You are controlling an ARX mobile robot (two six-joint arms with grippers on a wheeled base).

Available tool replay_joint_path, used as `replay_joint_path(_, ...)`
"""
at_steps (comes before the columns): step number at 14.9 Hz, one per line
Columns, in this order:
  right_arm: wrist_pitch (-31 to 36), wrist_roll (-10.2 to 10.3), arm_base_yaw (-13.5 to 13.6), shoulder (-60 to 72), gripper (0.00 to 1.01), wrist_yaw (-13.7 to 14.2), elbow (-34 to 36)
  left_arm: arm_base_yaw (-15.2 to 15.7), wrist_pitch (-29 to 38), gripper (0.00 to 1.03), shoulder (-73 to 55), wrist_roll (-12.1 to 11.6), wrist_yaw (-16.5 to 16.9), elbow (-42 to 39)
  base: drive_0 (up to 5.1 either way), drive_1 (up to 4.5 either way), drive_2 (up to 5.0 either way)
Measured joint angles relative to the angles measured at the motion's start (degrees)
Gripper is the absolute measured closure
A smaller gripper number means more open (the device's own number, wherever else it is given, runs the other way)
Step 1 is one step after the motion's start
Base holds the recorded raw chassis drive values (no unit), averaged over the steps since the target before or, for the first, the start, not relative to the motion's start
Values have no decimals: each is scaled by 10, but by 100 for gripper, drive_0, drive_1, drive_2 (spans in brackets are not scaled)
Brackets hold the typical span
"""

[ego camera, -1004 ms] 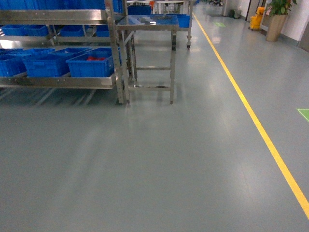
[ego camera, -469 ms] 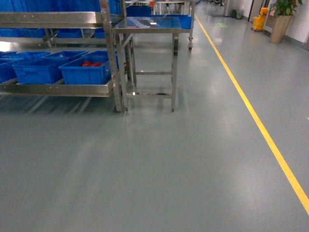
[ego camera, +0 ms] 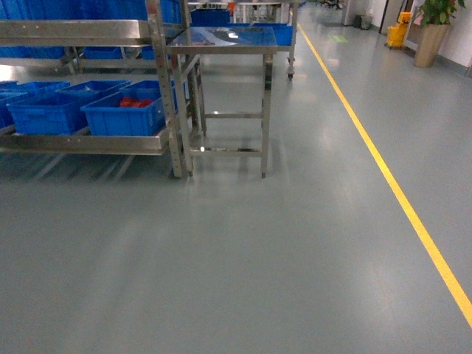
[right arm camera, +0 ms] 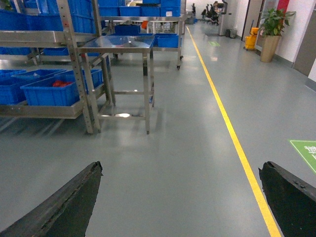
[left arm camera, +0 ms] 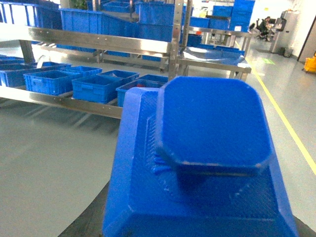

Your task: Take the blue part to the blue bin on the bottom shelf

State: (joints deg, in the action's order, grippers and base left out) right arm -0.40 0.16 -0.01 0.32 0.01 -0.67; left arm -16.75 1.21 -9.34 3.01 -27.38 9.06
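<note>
Even overhead light fills the hall, bright but cool, and the head view looks slightly dim and soft. The grey floor (ego camera: 243, 251) carries pale streaks of reflected ceiling light running from the near left toward the rack. A white glare spot sits on the steel worktop (ego camera: 228, 37), and a second gleam lies on the floor under it. Shadows under the bottom shelf (ego camera: 81, 144) are faint and diffuse. In the left wrist view the blue part (left arm camera: 207, 148) fills the near field, its edges soft and out of focus, with pale sheen on its top face. The right wrist view is sharpest; its far end is washed out by brighter light.
</note>
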Motion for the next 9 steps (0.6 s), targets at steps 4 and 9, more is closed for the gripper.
replay_joint_path(4,1,0,0,0,3,0,0,0,2,59,0,0,1,0,4,413,-405)
replay_joint_path(9,2,0,0,0,3,0,0,0,2,59,0,0,0,0,10,419,-399)
